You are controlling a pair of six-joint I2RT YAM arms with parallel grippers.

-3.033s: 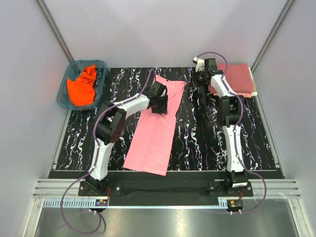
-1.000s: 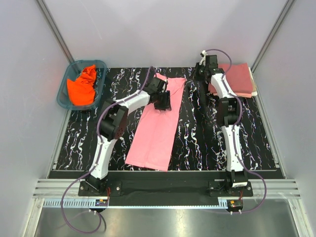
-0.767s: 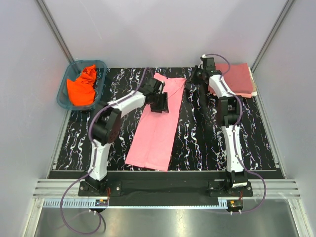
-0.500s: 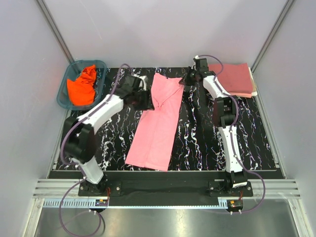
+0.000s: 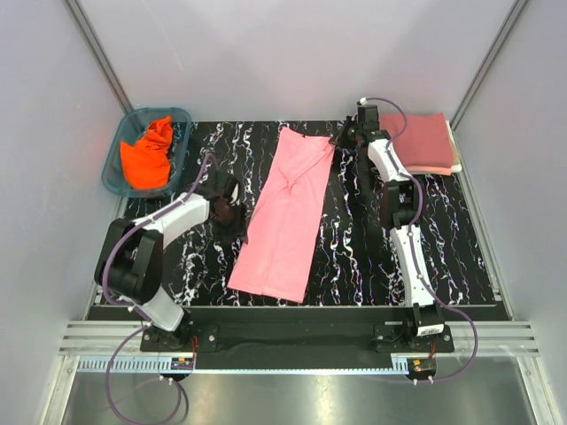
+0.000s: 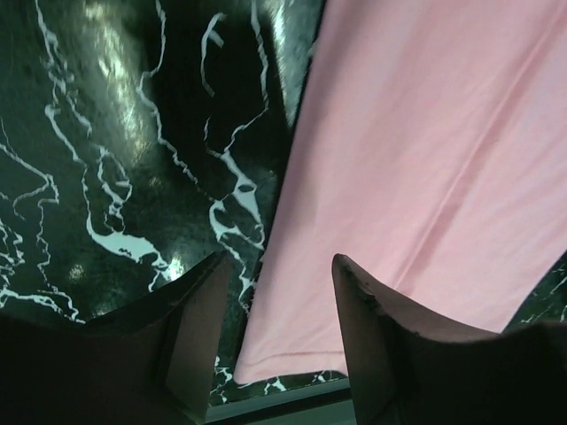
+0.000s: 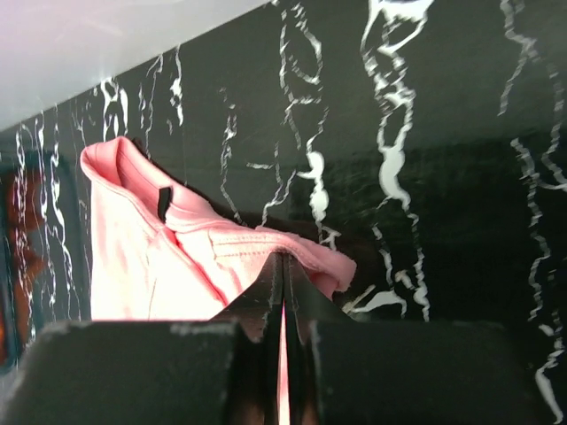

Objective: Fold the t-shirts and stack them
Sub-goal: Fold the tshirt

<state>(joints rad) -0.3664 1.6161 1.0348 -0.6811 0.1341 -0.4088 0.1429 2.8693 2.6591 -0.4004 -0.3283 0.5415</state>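
Left tool [image 5: 234, 215] stands wide, gripping nothing, just off the left edge of the light pink t-shirt [image 5: 288, 212]. Behind it, at the table's [image 5: 354, 257] far-left corner, the teal basket [image 5: 110, 168] holds the orange t-shirt [image 5: 146, 155]. The pink one lies as 1 long strip, its near hem close to the table's front edge, with bare marble on both sides. Right tool [image 7: 283, 266] pinches a fold at its far-right corner, by the collar. Farther right the rose-red t-shirt [image 5: 421, 142] lies folded — the cream t-shirt [image 5: 457, 155] beneath shows only an edge.
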